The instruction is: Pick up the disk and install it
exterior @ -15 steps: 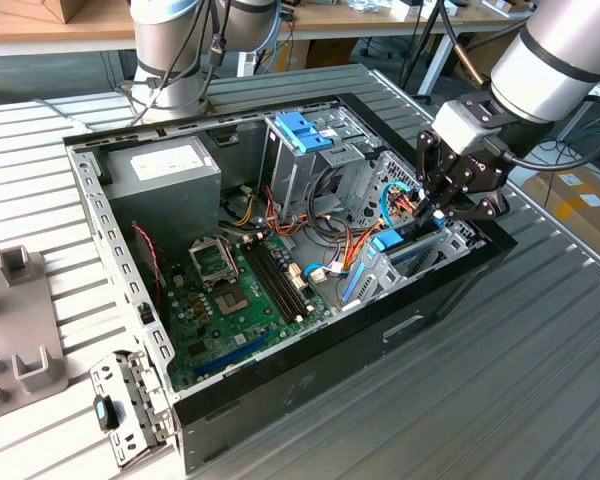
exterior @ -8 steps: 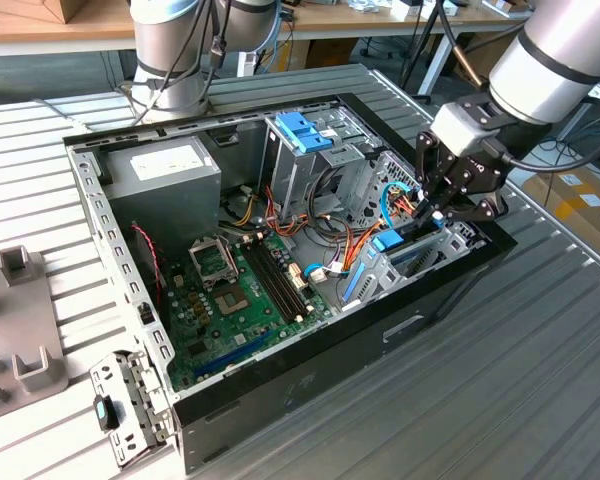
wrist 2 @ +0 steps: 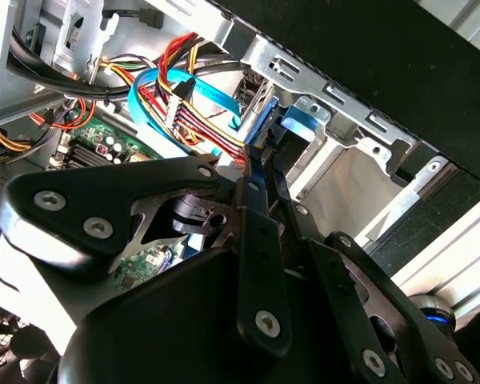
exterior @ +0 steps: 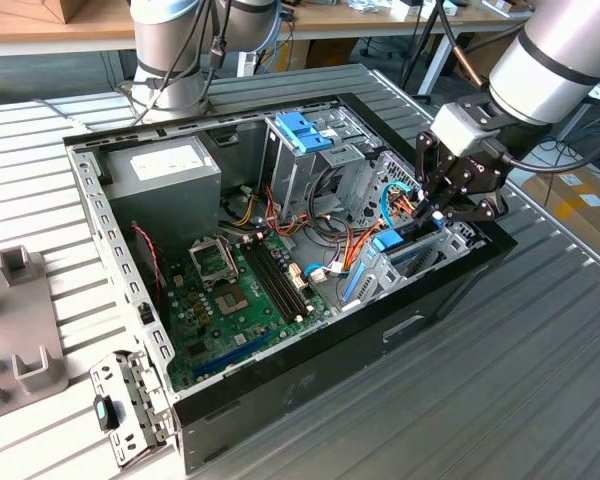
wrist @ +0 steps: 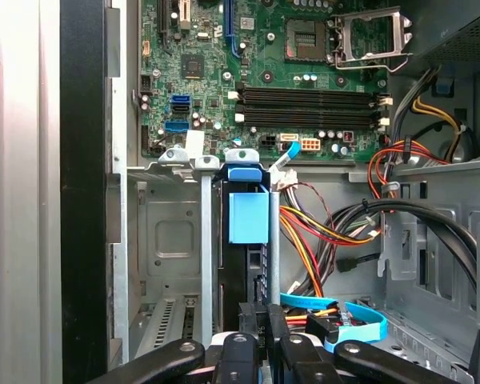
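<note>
No brand, label or other writing can be made out on any part here.

The disk [exterior: 405,255] stands on edge in the metal drive bay [exterior: 435,262] at the corner of the open computer case [exterior: 280,400] toward the exterior view's right. In the first wrist view its blue carrier [wrist: 248,216] and dark body [wrist: 246,276] show as a narrow upright slab between the bay's metal walls [wrist: 172,240]. Its long axis runs along the slot — one end toward the green motherboard [wrist: 304,72], the other toward the claw [wrist: 264,328].

The claw's black fingers [wrist 2: 260,208] are closed on the end of the disk nearest them; the second wrist view shows them pinched together on its thin dark edge with the blue carrier rail [wrist 2: 300,120] just beyond. In the exterior view the claw [exterior: 442,210] hangs over the bay, just beside the case's side wall.

The exterior view takes in the whole case lying on the ribbed grey tabletop [exterior: 540,380], with the power supply [exterior: 165,175] and an upright cage carrying a blue handle [exterior: 302,130]. The first wrist view shows the memory slots [wrist: 308,100] and the empty processor socket [wrist: 372,36]. The second wrist view shows the light-blue cables [wrist 2: 156,104] and the red and yellow wire bundle [wrist 2: 204,120] beside the bay.
</note>
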{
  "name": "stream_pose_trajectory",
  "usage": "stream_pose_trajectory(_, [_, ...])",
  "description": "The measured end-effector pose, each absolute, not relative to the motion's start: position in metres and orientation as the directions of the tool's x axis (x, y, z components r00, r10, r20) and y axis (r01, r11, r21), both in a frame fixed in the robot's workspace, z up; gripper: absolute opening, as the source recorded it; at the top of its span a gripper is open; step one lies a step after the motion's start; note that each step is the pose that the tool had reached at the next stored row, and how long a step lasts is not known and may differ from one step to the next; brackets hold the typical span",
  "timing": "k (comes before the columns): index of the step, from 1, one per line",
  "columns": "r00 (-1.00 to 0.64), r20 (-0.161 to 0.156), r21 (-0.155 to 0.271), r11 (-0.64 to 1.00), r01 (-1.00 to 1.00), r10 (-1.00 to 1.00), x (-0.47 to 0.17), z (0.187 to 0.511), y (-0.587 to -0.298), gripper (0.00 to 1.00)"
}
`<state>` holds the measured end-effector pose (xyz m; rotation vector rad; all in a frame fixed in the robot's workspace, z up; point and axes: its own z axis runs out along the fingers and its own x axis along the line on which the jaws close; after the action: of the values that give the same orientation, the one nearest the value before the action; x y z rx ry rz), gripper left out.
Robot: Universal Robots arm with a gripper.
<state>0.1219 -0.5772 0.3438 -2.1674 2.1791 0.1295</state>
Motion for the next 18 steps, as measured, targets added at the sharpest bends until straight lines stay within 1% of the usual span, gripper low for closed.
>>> stream_pose_trajectory(18, [-0.005, -0.105, 0.017, 0.004, -1.000, -0.994, 0.1240, 0.3475, -0.5750, 0.17])
